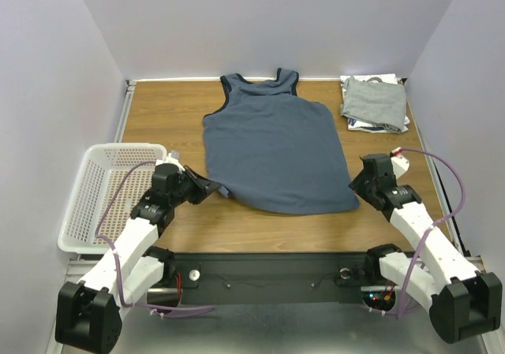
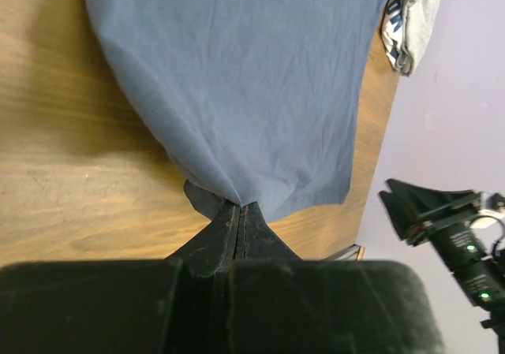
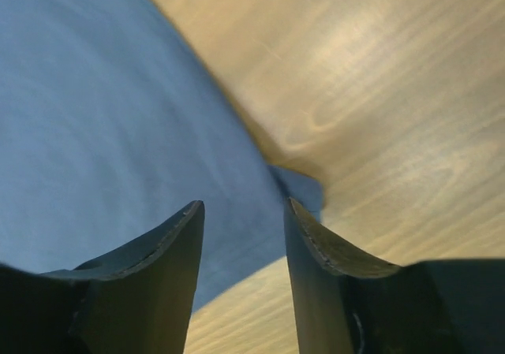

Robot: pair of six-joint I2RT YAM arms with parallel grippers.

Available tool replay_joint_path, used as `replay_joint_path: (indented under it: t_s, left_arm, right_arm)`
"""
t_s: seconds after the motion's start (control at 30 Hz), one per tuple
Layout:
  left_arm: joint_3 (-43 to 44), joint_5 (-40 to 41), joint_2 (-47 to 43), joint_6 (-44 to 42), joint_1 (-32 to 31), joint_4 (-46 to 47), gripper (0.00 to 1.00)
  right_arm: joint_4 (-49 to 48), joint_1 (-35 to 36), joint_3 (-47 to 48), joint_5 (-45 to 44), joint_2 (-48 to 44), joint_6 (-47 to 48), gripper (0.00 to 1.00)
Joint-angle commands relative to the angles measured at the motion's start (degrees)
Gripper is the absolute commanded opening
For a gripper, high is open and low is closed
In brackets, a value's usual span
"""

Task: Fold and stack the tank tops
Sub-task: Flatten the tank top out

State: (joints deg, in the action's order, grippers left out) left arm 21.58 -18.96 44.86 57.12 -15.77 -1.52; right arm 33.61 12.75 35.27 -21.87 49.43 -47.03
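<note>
A slate-blue tank top [image 1: 272, 145] with navy trim lies spread flat on the wooden table, neck toward the far wall. My left gripper [image 1: 217, 187] is shut on its near left hem corner, which shows bunched at the fingertips in the left wrist view [image 2: 237, 206]. My right gripper [image 1: 357, 187] is open at the near right hem corner; its fingers [image 3: 304, 236] straddle the blue cloth [image 3: 118, 133] in the right wrist view [image 3: 241, 208]. Folded light grey and white tank tops [image 1: 374, 103] are stacked at the far right corner.
A white mesh basket [image 1: 102, 192] stands at the left table edge beside my left arm. Walls close in the table on the left, back and right. The wooden table [image 1: 166, 113] shows around the shirt.
</note>
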Motion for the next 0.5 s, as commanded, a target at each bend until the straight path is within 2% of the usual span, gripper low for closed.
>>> replay_joint_path:
  t_s: [0.0,0.23,0.33,0.47]
  left_arm:
    - [5.2,1.2,5.0,-1.2,0.0,6.3,0.0]
    - [16.6,0.8,19.9,-2.6,5.9,11.9,0.0]
    - [19.5,0.0,27.5,-1.8,8.7,15.0,0.0]
    - [26.0,-1.7,38.3,-1.4,10.0,17.3,0.0]
  right_arm:
    - [-3.9,-0.3,-0.6,-2.4,4.2,0.2,0.5]
    - [-10.1,-0.2,2.2,6.0,17.0,7.3,0.48]
    - [-11.8,-0.2,2.6,7.5,19.0,8.1,0.5]
    - [-12.9,-0.2,4.7,9.6,22.7,11.0,0.59]
